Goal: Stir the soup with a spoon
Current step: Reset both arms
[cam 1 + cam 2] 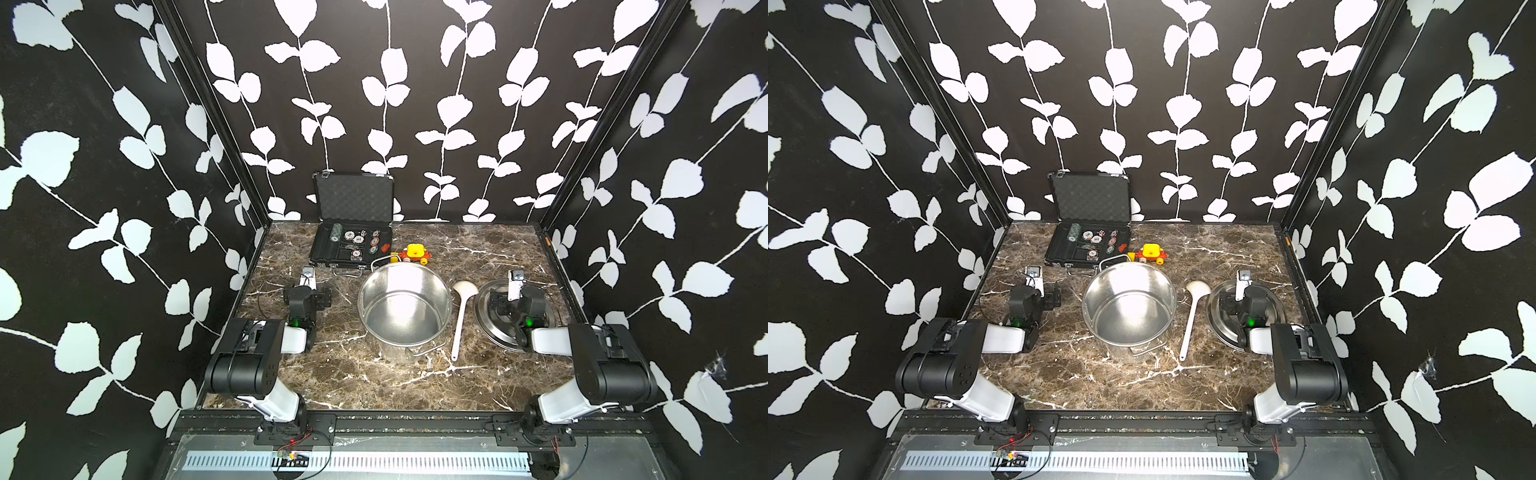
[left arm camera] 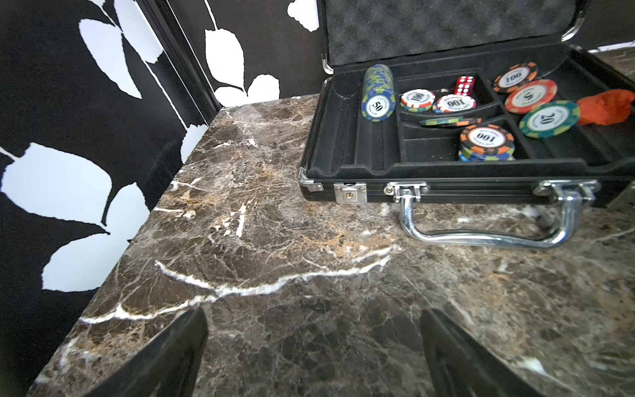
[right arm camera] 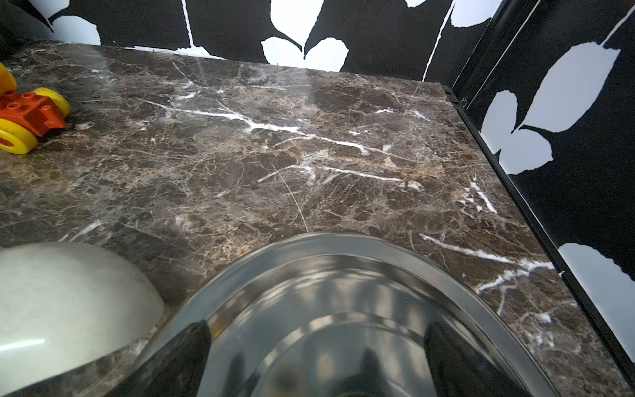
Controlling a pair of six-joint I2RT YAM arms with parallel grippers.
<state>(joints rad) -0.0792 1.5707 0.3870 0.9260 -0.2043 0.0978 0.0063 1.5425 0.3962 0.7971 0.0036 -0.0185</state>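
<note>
We find the spoon (image 1: 459,322) lying flat on the worktop (image 1: 332,374), between the steel pot (image 1: 405,307) and the lid (image 1: 482,308), in neither hand. Our left hand (image 2: 314,343) hangs spread over bare marble near the chip case (image 2: 378,178). Our right hand (image 3: 318,347) hangs spread above the lid.

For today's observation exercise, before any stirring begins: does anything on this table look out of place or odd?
Yes. The pot stands empty, so there is no soup to stir. The lid lies flat on the table beside the spoon. In the open case, a few poker chips lie loose, not stacked.
</note>
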